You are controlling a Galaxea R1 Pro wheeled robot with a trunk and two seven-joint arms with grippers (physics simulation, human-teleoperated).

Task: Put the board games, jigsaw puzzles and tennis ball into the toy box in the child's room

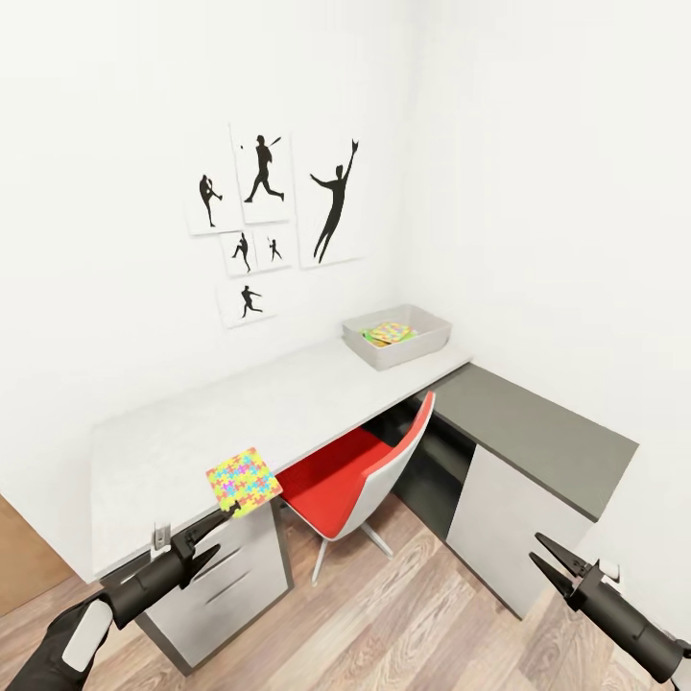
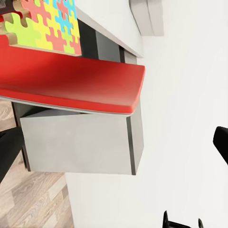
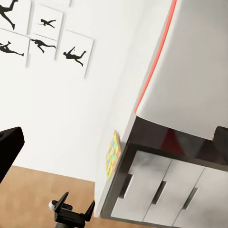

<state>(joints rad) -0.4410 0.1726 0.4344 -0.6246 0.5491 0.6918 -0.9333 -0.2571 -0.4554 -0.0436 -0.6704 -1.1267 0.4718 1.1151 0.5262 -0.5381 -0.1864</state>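
A white-walled room with a wood plank floor [image 1: 403,614] is seen from the robot's head. At the lower left, the left gripper [image 1: 226,514] is held just in front of the table's [image 1: 240,403] front edge, its fingers open and empty near a corner of a multicolour jigsaw puzzle [image 1: 244,479], which lies flat on the desktop edge over the white drawers [image 1: 226,576]. On the wall above, black silhouette sport prints [image 1: 274,216] are hung in a cluster. In the middle, a red and white chair [image 1: 360,480] is tucked under the table. Further right, at the far end of the table, the pale grey toy box [image 1: 399,336] is set, with a second colourful puzzle [image 1: 389,333] lying inside it. A lower dark grey cabinet [image 1: 537,432] adjoins the table. At the lower right, the right gripper [image 1: 545,556] is held above the floor, fingers spread apart and holding nothing.
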